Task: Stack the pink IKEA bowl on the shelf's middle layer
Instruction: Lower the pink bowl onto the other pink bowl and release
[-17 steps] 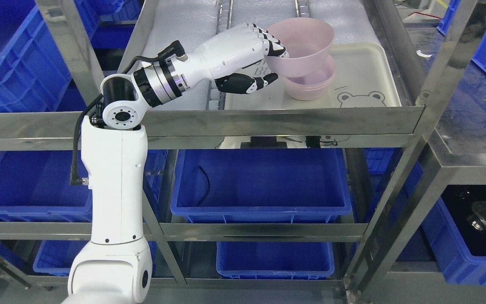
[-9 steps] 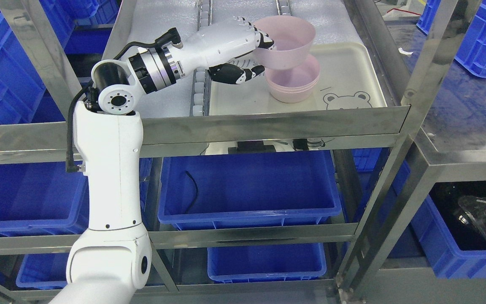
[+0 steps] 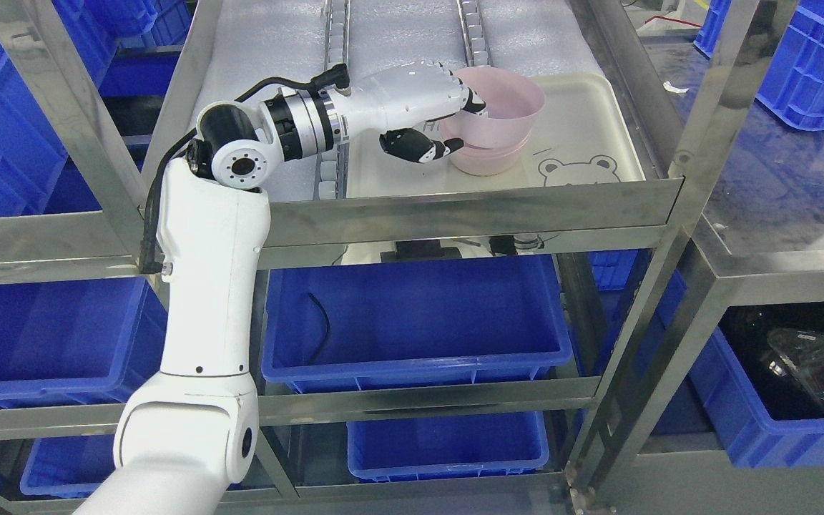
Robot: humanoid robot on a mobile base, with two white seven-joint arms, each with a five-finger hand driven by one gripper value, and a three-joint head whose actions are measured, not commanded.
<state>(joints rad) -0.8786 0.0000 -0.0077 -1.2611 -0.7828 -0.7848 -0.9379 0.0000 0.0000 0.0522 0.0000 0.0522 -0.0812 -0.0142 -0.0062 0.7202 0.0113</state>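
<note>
A pale pink bowl (image 3: pixel 501 111) sits nested in a stack of pink bowls (image 3: pixel 487 159) on a cream tray (image 3: pixel 584 136) with a bear drawing, on the metal shelf level in front of me. My left hand (image 3: pixel 448 121) reaches in from the left and is shut on the upper bowl's near-left rim, fingers over the rim and thumb under its side. The arm rises from the lower left, with its elbow joint just left of the tray. The right arm does not show.
Steel shelf posts (image 3: pixel 698 121) and the front rail (image 3: pixel 469 207) frame the tray. Roller strips (image 3: pixel 333 43) run back along the shelf. Blue bins (image 3: pixel 419 315) fill the lower levels and both sides. A dark object (image 3: pixel 812 372) lies in the bin at the lower right.
My left hand has lowered the upper bowl from a tilted position above the stack until it rests in it, still tilted. The camera view has also shifted.
</note>
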